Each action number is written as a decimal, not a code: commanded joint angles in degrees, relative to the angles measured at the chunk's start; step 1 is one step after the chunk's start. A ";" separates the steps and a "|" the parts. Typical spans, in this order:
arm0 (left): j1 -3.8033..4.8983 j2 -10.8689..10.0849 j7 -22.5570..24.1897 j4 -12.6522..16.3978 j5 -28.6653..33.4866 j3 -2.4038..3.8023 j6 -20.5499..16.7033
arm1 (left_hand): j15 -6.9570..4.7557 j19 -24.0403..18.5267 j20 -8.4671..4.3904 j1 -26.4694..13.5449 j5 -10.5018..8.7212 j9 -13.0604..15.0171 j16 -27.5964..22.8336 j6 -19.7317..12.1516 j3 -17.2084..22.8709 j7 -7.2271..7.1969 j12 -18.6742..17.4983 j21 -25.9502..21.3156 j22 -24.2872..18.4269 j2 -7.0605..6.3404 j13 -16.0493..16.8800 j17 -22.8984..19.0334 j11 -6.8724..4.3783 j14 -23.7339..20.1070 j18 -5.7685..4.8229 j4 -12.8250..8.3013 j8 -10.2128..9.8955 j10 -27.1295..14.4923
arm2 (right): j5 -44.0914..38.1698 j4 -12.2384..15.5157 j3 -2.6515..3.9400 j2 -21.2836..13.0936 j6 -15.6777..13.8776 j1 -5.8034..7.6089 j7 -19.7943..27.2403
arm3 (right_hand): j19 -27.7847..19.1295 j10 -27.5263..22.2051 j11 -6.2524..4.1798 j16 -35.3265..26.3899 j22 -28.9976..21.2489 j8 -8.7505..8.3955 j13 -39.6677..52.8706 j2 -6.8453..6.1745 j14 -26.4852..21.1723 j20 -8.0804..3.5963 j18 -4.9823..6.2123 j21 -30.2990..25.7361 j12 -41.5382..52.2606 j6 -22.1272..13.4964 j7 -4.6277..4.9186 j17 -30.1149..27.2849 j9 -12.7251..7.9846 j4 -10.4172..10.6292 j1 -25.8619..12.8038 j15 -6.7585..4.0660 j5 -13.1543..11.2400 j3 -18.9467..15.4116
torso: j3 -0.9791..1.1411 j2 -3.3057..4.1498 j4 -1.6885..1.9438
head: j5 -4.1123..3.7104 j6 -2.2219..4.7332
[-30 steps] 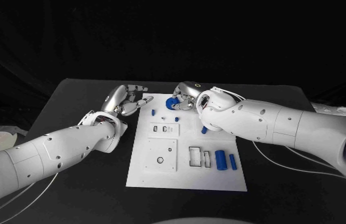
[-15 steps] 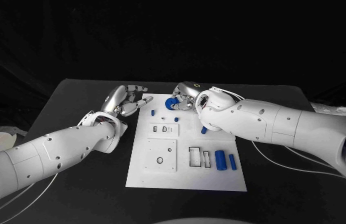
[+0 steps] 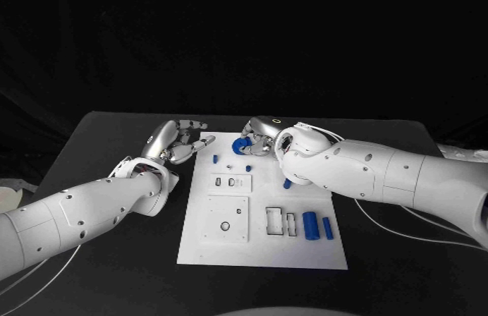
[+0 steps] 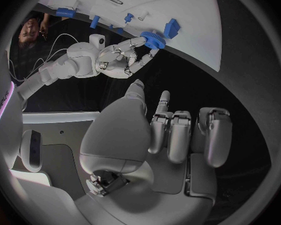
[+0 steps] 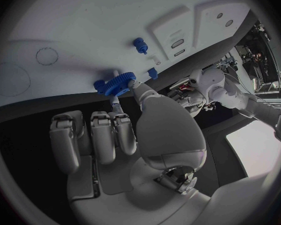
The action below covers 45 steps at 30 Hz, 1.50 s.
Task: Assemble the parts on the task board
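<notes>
The white task board (image 3: 204,249) lies in the middle of the black table. At its far end my right hand (image 3: 262,137) pinches a blue gear (image 3: 242,145) between thumb and fingertip, just over the board's surface. The right wrist view shows the gear (image 5: 115,83) at the fingertips of the right hand (image 5: 115,135), close to the board (image 5: 84,30). My left hand (image 3: 179,141) hovers by the board's far left corner, fingers apart and holding nothing. In the left wrist view, beyond the left hand (image 4: 172,135), the right hand (image 4: 115,60) grips the gear (image 4: 153,39).
Small blue pegs (image 3: 216,159) (image 3: 249,168) stand on the board near the gear, and another blue piece (image 3: 288,183) lies by my right forearm. Two blue cylinders (image 3: 310,226) (image 3: 328,228) lie at the board's near right beside rectangular slots (image 3: 276,220). A raised white plate (image 3: 226,219) has holes.
</notes>
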 commanded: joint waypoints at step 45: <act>0.05 0.51 0.39 -0.55 0.02 0.03 -0.06 | 0.27 6.02 0.29 0.19 0.16 -0.12 0.14 0.23 0.22 0.08 0.14 0.14 15.09 0.95 15.10 15.10 0.19 5.97 -0.83 -0.12 -0.27 6.06 | 7.20 5.02 -0.38 -4.27 -12.14 -0.99 6.42 | 6.00 5.89 -0.09 0.23 15.09 -1.22 15.08 0.00 5.87 0.07 -0.38 0.26 0.16 -2.50 0.02 15.09 0.49 1.40 -3.51 -0.07 -6.10 -2.18 | 0.01 -0.10 -0.09 | -0.59 1.01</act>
